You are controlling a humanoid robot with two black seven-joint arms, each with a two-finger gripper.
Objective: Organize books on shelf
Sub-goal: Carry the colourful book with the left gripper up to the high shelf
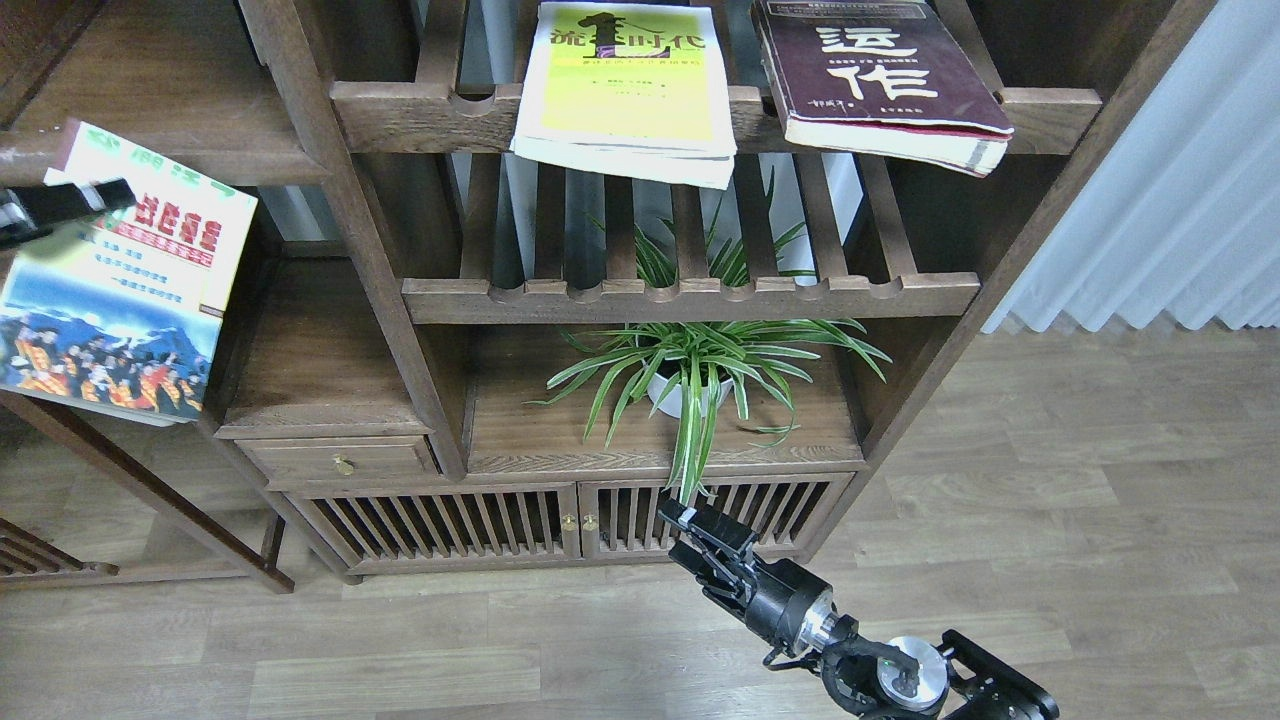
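Right tool [690,527] hangs well below maroon book [885,75].

Yellow-green book [622,85]: top edge cut by frame. Maroon book [880,75]: upper part cut by frame, small print unreadable. Picture-cover book [120,280]: left side out of frame, title partly covered by left gripper [100,197]. Left gripper: blurred, arm cut at frame edge, fingers indistinguishable. Right gripper [685,525]: dark, finger gap discernible. White pot [680,392]: mostly hidden by spider plant [700,360] leaves.
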